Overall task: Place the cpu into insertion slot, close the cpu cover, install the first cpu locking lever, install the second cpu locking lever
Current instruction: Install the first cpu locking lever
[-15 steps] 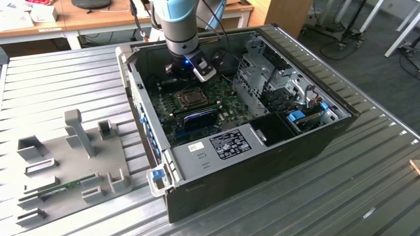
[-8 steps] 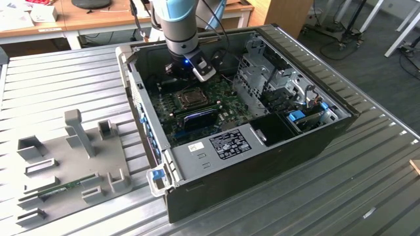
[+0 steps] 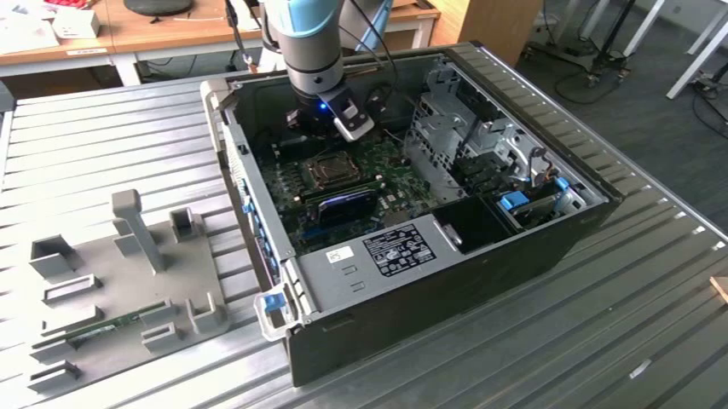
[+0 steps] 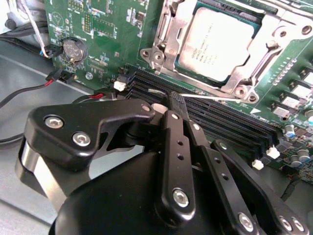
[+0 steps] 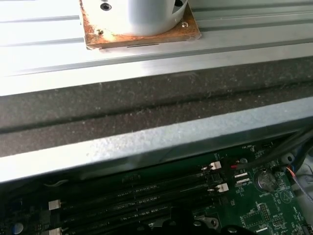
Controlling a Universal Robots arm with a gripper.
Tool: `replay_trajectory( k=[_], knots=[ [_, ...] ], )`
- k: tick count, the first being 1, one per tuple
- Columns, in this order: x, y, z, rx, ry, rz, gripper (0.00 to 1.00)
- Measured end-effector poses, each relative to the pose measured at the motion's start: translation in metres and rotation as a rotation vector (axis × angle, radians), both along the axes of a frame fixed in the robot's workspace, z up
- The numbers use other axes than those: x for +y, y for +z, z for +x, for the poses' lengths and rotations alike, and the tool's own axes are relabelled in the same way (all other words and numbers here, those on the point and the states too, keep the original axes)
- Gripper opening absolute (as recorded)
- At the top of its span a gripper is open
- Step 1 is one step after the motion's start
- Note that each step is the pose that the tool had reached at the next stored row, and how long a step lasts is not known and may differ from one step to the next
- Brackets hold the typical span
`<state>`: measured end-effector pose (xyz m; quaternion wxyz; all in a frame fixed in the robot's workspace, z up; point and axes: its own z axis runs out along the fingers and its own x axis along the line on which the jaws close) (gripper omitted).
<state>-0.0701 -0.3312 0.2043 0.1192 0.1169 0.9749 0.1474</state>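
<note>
1. In the second wrist view the pincer (image 4: 177, 104) has its fingers drawn together, gripping nothing, over the black memory slots (image 4: 225, 122).
2. Just beyond them, on the green motherboard (image 4: 98, 19), the cpu (image 4: 217, 44) sits in the insertion slot (image 4: 171, 54).
3. The cpu cover (image 4: 244, 73) lies down around it.
4. In the exterior view the computer case (image 3: 478, 256) rests on the ribbed metal surface (image 3: 102, 145).

Print, none legible
The cpu (image 4: 218, 45) top and a case label (image 3: 400, 250) carry print too small to read.
</note>
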Motion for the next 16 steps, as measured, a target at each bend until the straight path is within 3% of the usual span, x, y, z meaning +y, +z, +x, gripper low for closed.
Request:
replay_trajectory(
  k=[16],
  knots=[
    [0.0007, -0.0028, 0.0008, 0.0, -0.001, 0.0034, 0.11]
  ],
)
